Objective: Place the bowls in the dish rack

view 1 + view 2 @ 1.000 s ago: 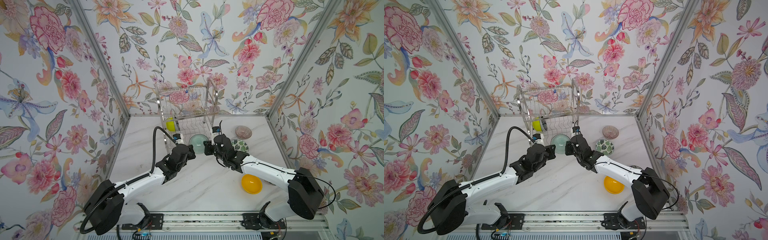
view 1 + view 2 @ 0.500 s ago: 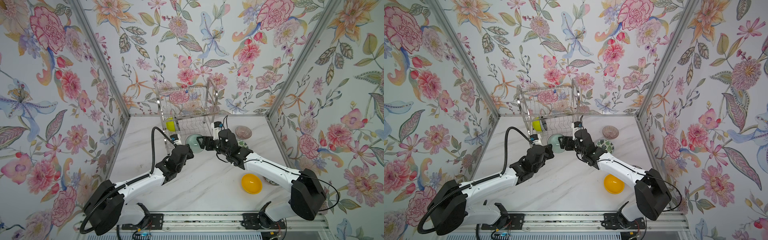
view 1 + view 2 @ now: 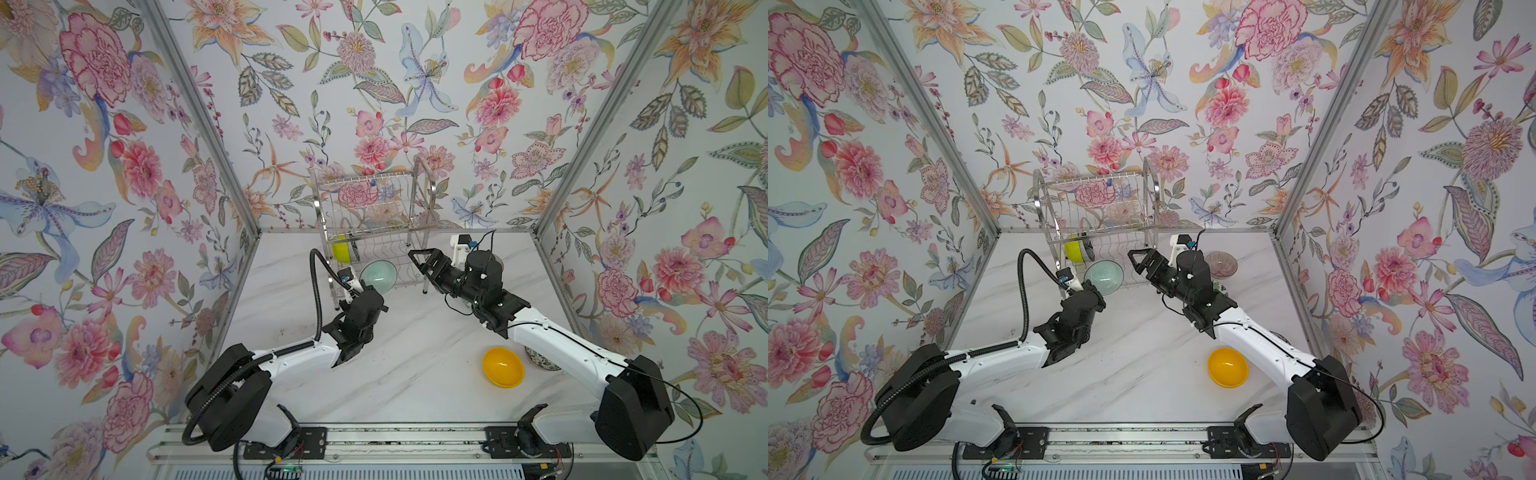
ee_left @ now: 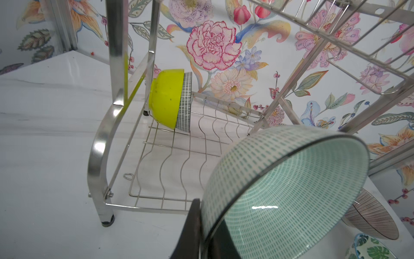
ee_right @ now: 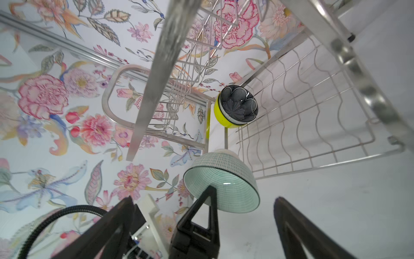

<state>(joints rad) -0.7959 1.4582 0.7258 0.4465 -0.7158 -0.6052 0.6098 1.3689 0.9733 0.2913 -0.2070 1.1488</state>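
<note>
Backing off wide open, my right pincer (image 3: 415,264) is leaving the pale green bowl (image 3: 379,274) pinched by its rim in my left pincer (image 4: 205,228) before the dish rack (image 4: 96,145), likely risking a slip.

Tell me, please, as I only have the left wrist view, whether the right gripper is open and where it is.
Observer: The right gripper is open and empty, just right of the pale green bowl that the left gripper holds by its rim.
Operator: Is any bowl on the table outside my view?
Observer: Yes, an orange-yellow bowl sits open side up near the front right.
Operator: How does the black-and-white bowl nested in the lime green bowl look inside?
Observer: The right wrist view shows a dark floral pattern inside it.
</note>
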